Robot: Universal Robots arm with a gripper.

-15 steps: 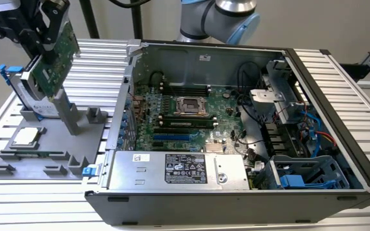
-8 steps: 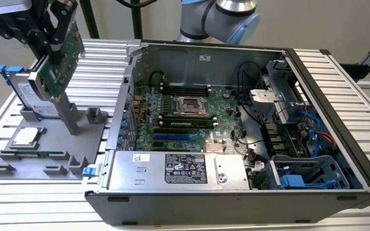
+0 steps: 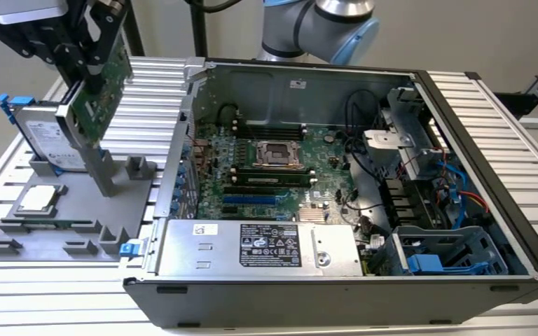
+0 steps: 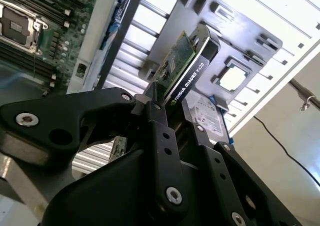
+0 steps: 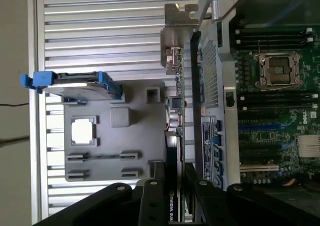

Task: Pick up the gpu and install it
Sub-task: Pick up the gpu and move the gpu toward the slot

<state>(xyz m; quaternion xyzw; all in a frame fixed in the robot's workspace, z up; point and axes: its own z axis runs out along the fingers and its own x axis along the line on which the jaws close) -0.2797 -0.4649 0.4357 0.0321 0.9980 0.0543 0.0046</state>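
The gripper (image 3: 82, 61) is clenched on the top edge of the gpu (image 3: 106, 84), which hangs upright above the gray fixture tray (image 3: 64, 227) at the exterior view's left, just beside the blue-framed hard drive (image 3: 43, 136). The open computer case (image 3: 493, 140) stands right of the tray.

arm (image 3: 330, 21): grey joint with a blue cap, at the top edge of the exterior view
gripper (image 3: 90, 63): black, two fingers, held high at the exterior view's upper left, pointing down with a slight tilt
fingers (image 4: 159, 128): closed in, one pressed on each face of the gpu (image 4: 180, 60)
grip: gpu clamped by its near edge, the rest extends beyond the fingertips, edge-on in both wrist views
finger links (image 5: 115, 196): black, with silver screws, spread to both sides behind the fingers
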